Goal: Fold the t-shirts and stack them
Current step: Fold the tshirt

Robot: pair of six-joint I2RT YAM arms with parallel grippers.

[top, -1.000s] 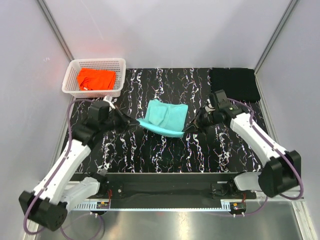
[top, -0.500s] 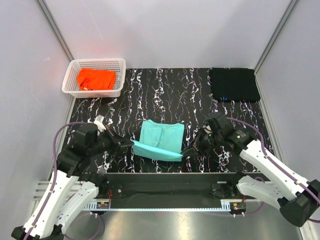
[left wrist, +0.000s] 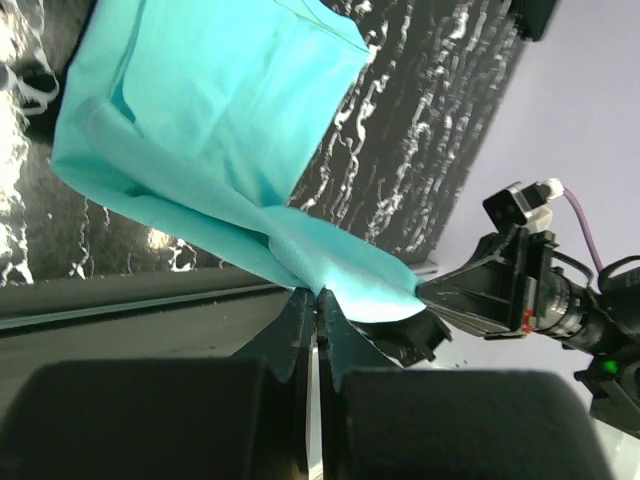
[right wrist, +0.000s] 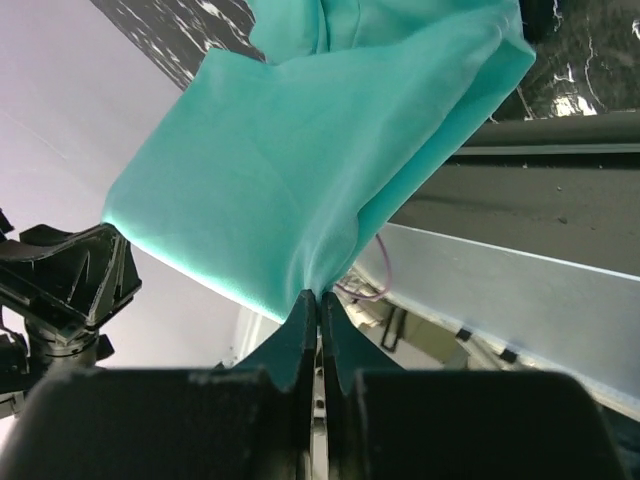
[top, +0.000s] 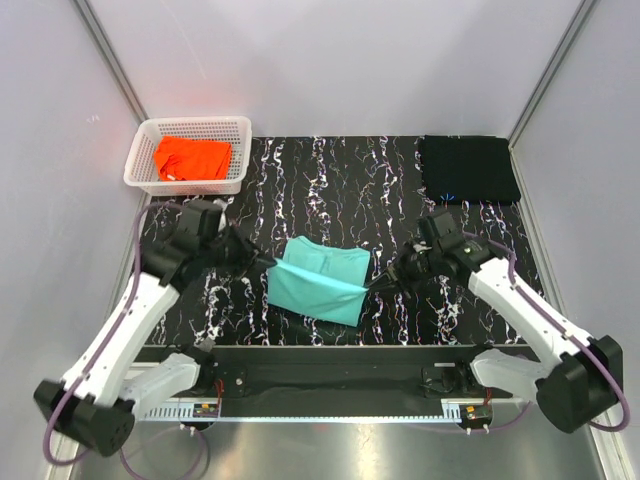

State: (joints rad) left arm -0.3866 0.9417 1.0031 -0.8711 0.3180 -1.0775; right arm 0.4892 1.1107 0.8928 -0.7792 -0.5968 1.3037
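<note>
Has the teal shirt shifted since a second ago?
Yes. The teal shirt has been drawn farther from the white basket, toward the bottom of the overhead view.

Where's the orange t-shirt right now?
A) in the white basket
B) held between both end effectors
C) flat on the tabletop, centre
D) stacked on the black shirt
A: the orange t-shirt lies bunched inside the white basket at the far left.

Tabletop (top: pixel 330 170): black, white-veined. Mint-teal t-shirt (top: pixel 322 280): plain, tabletop centre. Black t-shirt (top: pixel 468 168): plain, tabletop's far right corner. Orange t-shirt (top: pixel 190 157): inside white lattice basket (top: pixel 200 186).
</note>
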